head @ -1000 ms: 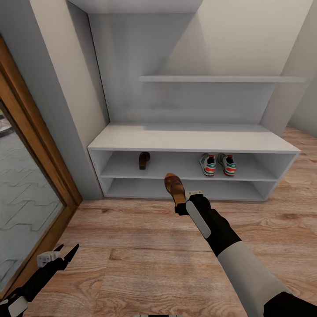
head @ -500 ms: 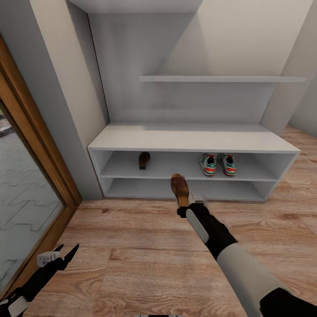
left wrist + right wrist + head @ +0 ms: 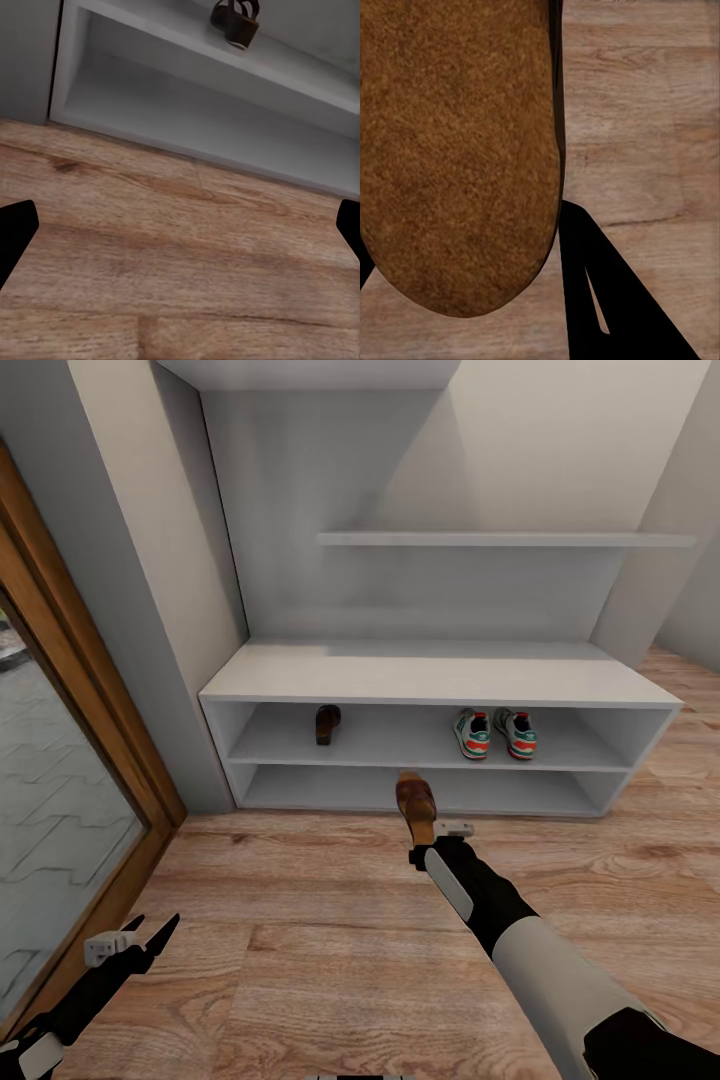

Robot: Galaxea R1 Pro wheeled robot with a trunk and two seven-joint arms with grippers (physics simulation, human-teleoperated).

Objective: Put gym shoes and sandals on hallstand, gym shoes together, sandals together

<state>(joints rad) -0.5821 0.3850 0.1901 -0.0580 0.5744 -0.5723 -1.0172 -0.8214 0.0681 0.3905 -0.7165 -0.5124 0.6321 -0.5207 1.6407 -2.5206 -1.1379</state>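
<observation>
Brown wood door frame (image 3: 90, 690) with glass runs down the left edge, beside the corridor floor (image 3: 300, 920). Left gripper (image 3: 128, 942) hangs low at lower left over the planks, fingers spread wide, nothing in it; in its wrist view the black fingertips (image 3: 15, 232) sit at opposite edges with bare floor between. Light-grey hallstand (image 3: 440, 680) stands against the wall ahead. One sandal (image 3: 327, 723) rests on its upper shoe shelf toward the left end, also seen at (image 3: 236, 21). Second sandal (image 3: 417, 803) is clamped at its near end by the right gripper (image 3: 437, 838), held above the floor just in front of the lower shelf, toe toward the rack; its sole is visible at (image 3: 457, 150). Two gym shoes (image 3: 495, 734) sit side by side on the upper shelf right of centre, heels outward.
</observation>
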